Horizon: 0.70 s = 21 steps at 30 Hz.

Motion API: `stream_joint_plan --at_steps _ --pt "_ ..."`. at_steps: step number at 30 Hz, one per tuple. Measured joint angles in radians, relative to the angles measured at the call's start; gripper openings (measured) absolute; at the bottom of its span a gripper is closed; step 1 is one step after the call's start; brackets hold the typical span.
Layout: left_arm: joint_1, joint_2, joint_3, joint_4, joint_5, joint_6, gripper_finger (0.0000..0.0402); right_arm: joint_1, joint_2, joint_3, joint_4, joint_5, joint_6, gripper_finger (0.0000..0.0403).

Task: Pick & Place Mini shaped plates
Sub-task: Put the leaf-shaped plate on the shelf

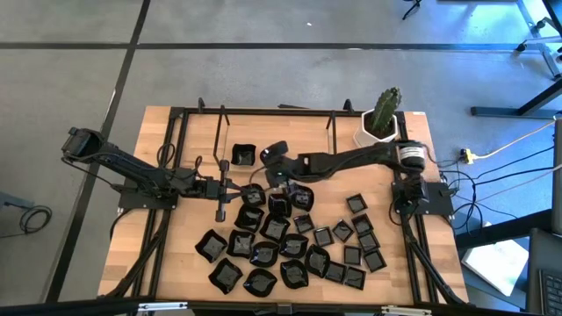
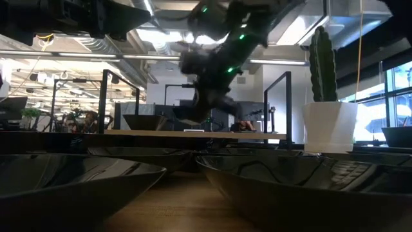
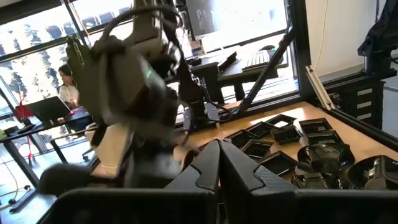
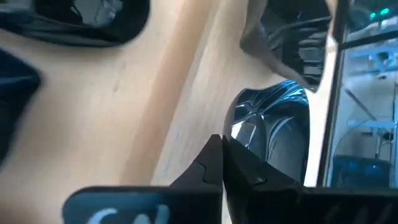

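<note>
On the wooden table point(image 1: 180, 132), inside a black frame point(image 1: 263, 111), both arms reach toward the middle. Left arm point(image 1: 132, 167) comes in from the left edge, raised well above the tabletop. Right arm point(image 1: 351, 160) comes from its base on the right side and stretches leftward across the far-middle of the table.

White pot with a green cactus point(image 1: 382, 118) stands at the far right corner, just beside the right arm's base; in the low view it rises tall at the right point(image 2: 329, 103).

Mini shaped plates point(image 1: 290, 241): glossy black, scattered over the near half of the table from centre to right. Larger wavy-rimmed ones cluster near-centre and left; small square ones lie to the right. One square plate point(image 1: 243, 155) sits apart, farther back, left of the right arm's wrist. Two big dark rims fill the low view's foreground point(image 2: 77, 177).

Left gripper point(image 1: 226, 189) is at mid-table, just left of the plate cluster; in its wrist view the fingers point(image 3: 208, 165) meet tip to tip, closed, nothing between them. Right gripper point(image 1: 268, 175) is over the far edge of the cluster, raised above the table in the low view point(image 2: 206, 113). Its fingers point(image 4: 211, 162) are pressed together, holding nothing, a shiny plate point(image 4: 273, 134) just beyond the tips.
</note>
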Motion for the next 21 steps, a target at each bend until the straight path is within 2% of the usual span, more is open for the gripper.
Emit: stream_joint_plan --at_steps 4,10,21 --pt "0.000 0.000 0.000 0.000 0.000 0.000 0.0008 0.000 0.067 0.048 -0.019 0.049 -0.001 0.0001" --pt "0.000 0.000 0.000 -0.001 0.000 0.000 0.0005 0.000 0.078 0.065 -0.055 0.147 0.027 0.0003" --pt "0.000 0.000 0.000 -0.001 0.000 0.000 0.0007 -0.002 0.078 0.065 -0.067 0.089 0.043 0.0008"
